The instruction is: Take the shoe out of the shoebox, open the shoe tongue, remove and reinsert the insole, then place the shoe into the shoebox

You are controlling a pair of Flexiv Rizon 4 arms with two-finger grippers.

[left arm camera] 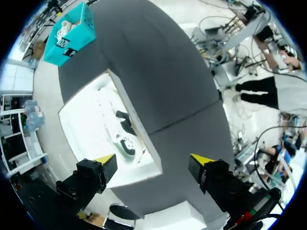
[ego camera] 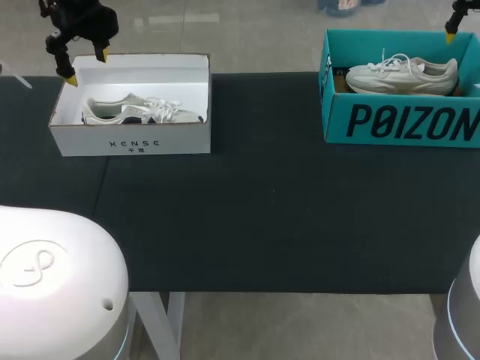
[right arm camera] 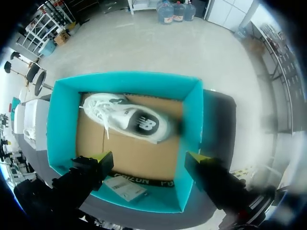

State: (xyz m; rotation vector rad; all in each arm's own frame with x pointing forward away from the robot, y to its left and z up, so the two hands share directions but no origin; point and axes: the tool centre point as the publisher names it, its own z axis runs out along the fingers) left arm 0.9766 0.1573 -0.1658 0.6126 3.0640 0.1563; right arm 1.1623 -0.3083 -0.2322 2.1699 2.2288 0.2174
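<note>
A white shoe [ego camera: 142,111] lies in the white shoebox [ego camera: 75,141] at the table's back left. My left gripper [ego camera: 86,66] hangs open above that box's far left corner. From the left wrist, the gripper [left arm camera: 153,160] straddles the box's wall [left arm camera: 139,129], with the shoe [left arm camera: 122,139] ahead of its fingers. Another white shoe [ego camera: 401,75] lies in the teal shoebox [ego camera: 334,124] at the back right. My right gripper [ego camera: 452,30] is above that box's far right corner. Seen from the right wrist, it [right arm camera: 148,158] stands open over the teal box [right arm camera: 192,124], the shoe [right arm camera: 129,120] ahead of its fingers.
A folded paper slip [right arm camera: 124,188] lies against the teal box's inner wall near my right gripper. The dark table [ego camera: 262,210] stretches between and in front of the two boxes. Both boxes stand near the table's far edge.
</note>
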